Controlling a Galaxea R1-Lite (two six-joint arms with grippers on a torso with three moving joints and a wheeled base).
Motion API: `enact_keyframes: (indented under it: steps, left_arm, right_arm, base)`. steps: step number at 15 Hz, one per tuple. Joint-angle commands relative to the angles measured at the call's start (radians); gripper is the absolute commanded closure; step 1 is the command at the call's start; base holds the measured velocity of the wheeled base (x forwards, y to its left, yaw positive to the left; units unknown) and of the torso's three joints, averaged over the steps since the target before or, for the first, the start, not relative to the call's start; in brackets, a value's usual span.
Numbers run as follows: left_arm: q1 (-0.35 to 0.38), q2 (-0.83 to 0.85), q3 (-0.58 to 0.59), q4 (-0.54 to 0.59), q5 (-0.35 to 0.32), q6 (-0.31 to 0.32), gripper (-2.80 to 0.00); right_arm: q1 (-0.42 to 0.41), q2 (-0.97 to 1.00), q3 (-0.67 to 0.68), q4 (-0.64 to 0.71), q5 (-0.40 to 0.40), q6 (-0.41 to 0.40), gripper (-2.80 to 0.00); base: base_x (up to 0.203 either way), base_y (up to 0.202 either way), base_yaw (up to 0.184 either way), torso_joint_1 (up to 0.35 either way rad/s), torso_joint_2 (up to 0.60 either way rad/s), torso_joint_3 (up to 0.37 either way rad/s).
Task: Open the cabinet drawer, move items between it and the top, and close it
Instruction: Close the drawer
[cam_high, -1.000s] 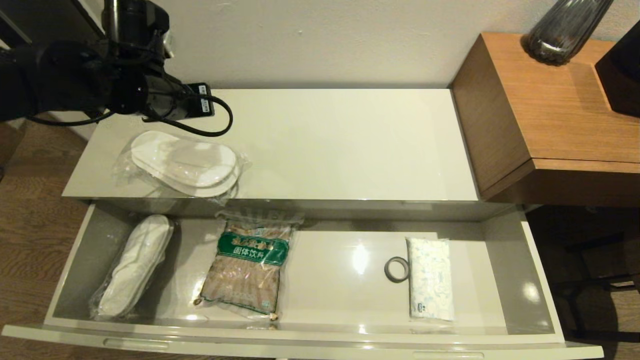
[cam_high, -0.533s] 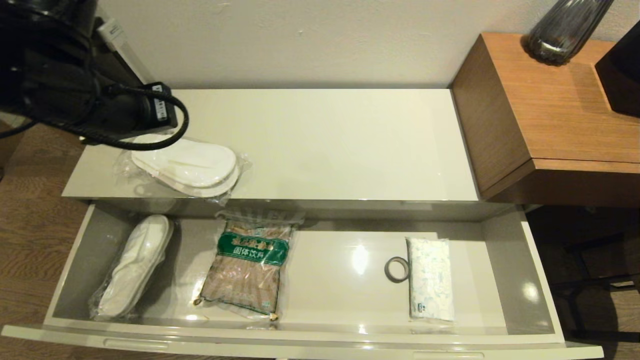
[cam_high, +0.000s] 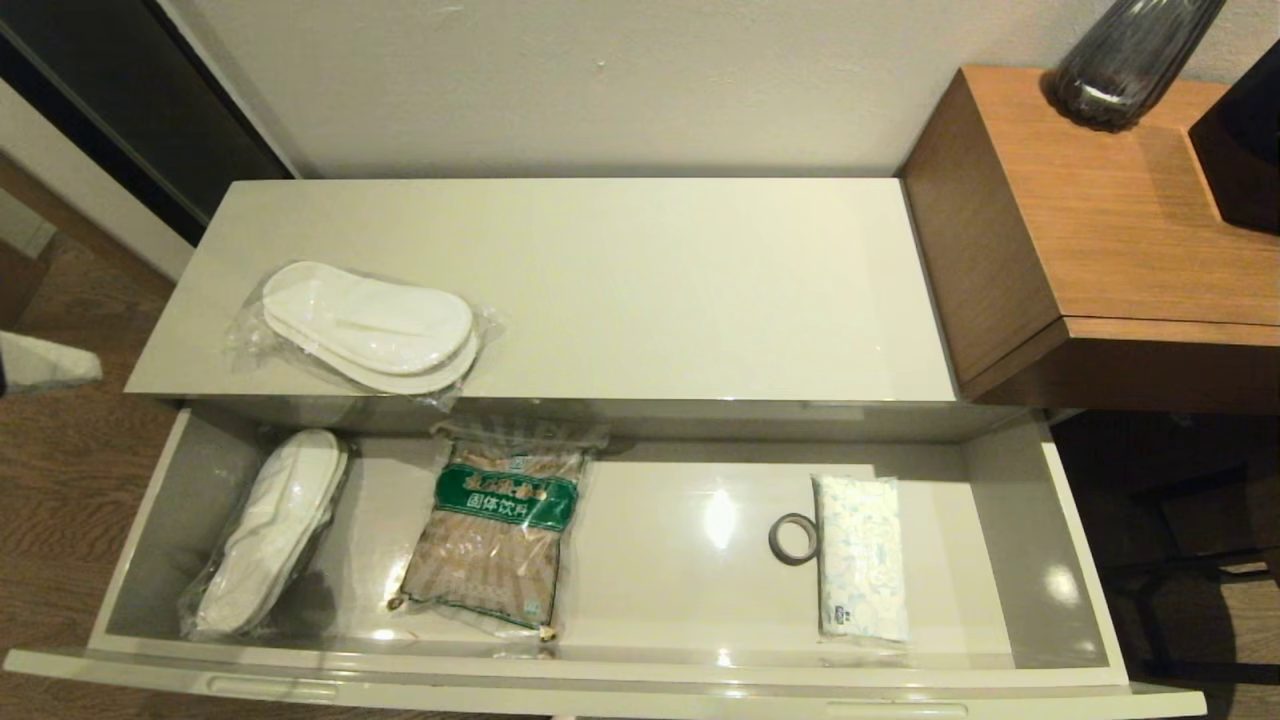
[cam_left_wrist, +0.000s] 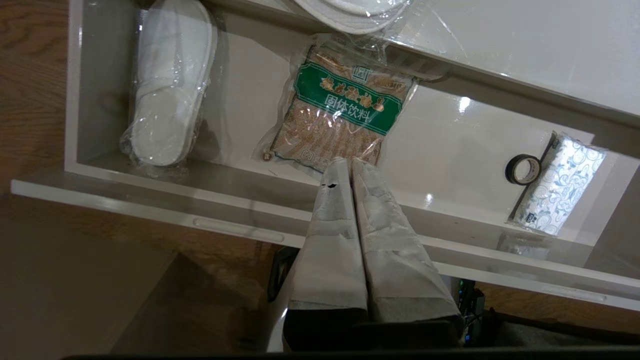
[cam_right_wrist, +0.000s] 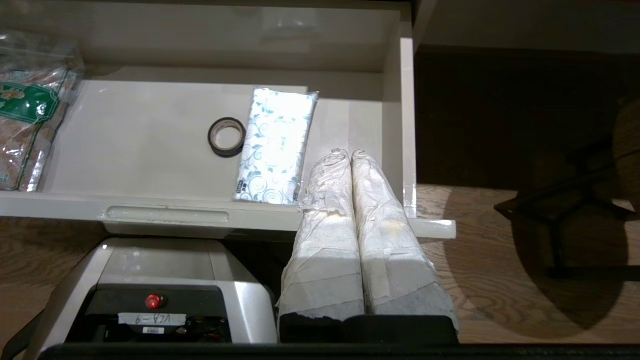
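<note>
1. Standing pulled fully out, the cabinet drawer (cam_high: 1040, 560) shows a wide, shallow, glossy cream-white tray with a flat front.
2. On the top (cam_high: 650, 290), a smooth glossy counter, one pair of flat white slippers (cam_high: 370, 328) lies in a crinkled clear bag near the left front edge.
3. A second bagged slipper pair (cam_high: 268, 530) lies in the drawer's left end, angled against the side wall.
4. Beside it sits a flat clear pouch with a green label (cam_high: 500, 535) over brown contents.
5. Toward the right end, a small black tape roll (cam_high: 794, 539) lies flat, touching or just beside a white rectangular soft packet (cam_high: 862, 557) with a pale blue swirl print.
6. The left gripper (cam_left_wrist: 350, 162) hangs above the drawer's front edge, its tape-wrapped fingers pressed together and holding nothing.
7. The right gripper (cam_right_wrist: 346, 154) sits parked by the drawer's right front corner, its wrapped fingers likewise together and empty.
8. A brown wooden side table (cam_high: 1100, 230) stands to the right.
</note>
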Motion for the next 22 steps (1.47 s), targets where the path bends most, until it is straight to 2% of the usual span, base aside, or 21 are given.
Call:
enact_keyframes:
  steps: [1,4,5,7,9,12,14,16,18,20,22]
  left_arm:
    - [0.0,-0.044,0.007,0.005,0.002,-0.003,0.0]
    - [0.003,-0.047,0.011,0.013,0.0,0.002,0.0]
    - [0.032,-0.075,0.046,0.059,-0.005,0.015,0.0]
    - [0.107,-0.234,0.175,0.152,-0.018,0.062,0.0]
    - [0.175,-0.512,0.312,0.233,-0.033,0.125,0.0]
    - [0.258,-0.883,0.557,0.312,-0.045,0.282,0.0]
    - [0.297,-1.05,0.708,0.303,-0.046,0.427,0.0]
    - [0.319,-1.134,0.795,0.275,-0.041,0.584,0.0]
    - [0.327,-1.137,0.78,0.237,-0.048,0.577,0.0]
    - [0.327,-1.137,0.804,0.147,-0.081,0.539,0.0]
    - [0.327,-1.137,0.903,-0.134,-0.123,0.498,0.0]
  right_arm:
    - [0.0,0.002,0.0,-0.001,0.001,-0.001,0.0]
    - [0.0,0.002,0.0,-0.001,0.001,-0.001,0.0]
    - [0.0,0.002,0.0,-0.001,0.001,-0.001,0.0]
    - [0.001,0.002,0.0,-0.001,0.001,-0.001,0.0]
    - [0.0,0.002,0.0,-0.001,0.001,-0.001,0.0]
    - [0.0,0.002,0.0,-0.001,0.001,-0.001,0.0]
    - [0.0,0.002,0.0,-0.001,0.001,-0.001,0.0]
    - [0.0,0.002,0.0,-0.001,0.001,-0.001,0.0]
    - [0.0,0.002,0.0,-0.001,0.001,0.001,0.0]
    - [0.0,0.002,0.0,-0.001,0.001,-0.001,0.0]
    - [0.0,0.002,0.0,-0.001,0.001,0.001,0.0]
  base:
    - [0.0,0.0,0.0,0.0,0.0,0.0]
    - [0.0,0.0,0.0,0.0,0.0,0.0]
    - [0.0,0.0,0.0,0.0,0.0,0.0]
    - [0.0,0.0,0.0,0.0,0.0,0.0]
    - [0.0,0.0,0.0,0.0,0.0,0.0]
    - [0.0,0.0,0.0,0.0,0.0,0.0]
    - [0.0,0.0,0.0,0.0,0.0,0.0]
    - [0.0,0.0,0.0,0.0,0.0,0.0]
    - [0.0,0.0,0.0,0.0,0.0,0.0]
    - [0.0,0.0,0.0,0.0,0.0,0.0]
    - [0.0,0.0,0.0,0.0,0.0,0.0]
